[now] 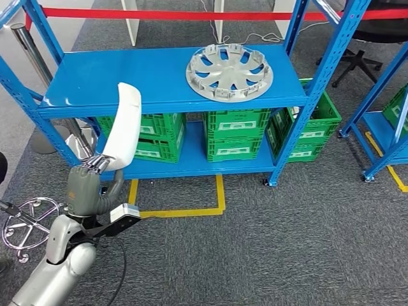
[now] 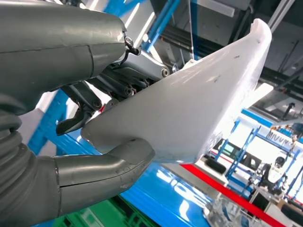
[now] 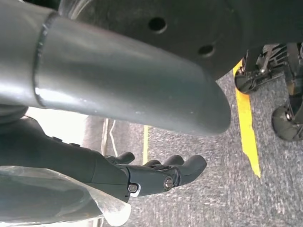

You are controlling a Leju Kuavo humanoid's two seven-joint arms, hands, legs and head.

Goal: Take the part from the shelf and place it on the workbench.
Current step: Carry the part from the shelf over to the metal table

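A blue shelf [image 1: 159, 80] stands on grey carpet [image 1: 289, 242], with a silver hubcap [image 1: 229, 71] lying flat on its upper board and green crates [image 1: 236, 134] packed on the lower one. Yellow tape [image 1: 192, 210] marks the floor in front, and a red band [image 1: 168, 13] runs behind the shelf. The white part [image 1: 125, 127], a long curved panel, is off the shelf, held upright in front of its left end. The left hand [image 1: 89, 185] clamps the part's lower end, thumb [image 2: 107, 165] under it and fingers [image 2: 118, 80] over it. The right hand [image 3: 150, 177] hangs above the carpet, its fingers loosely extended and holding nothing.
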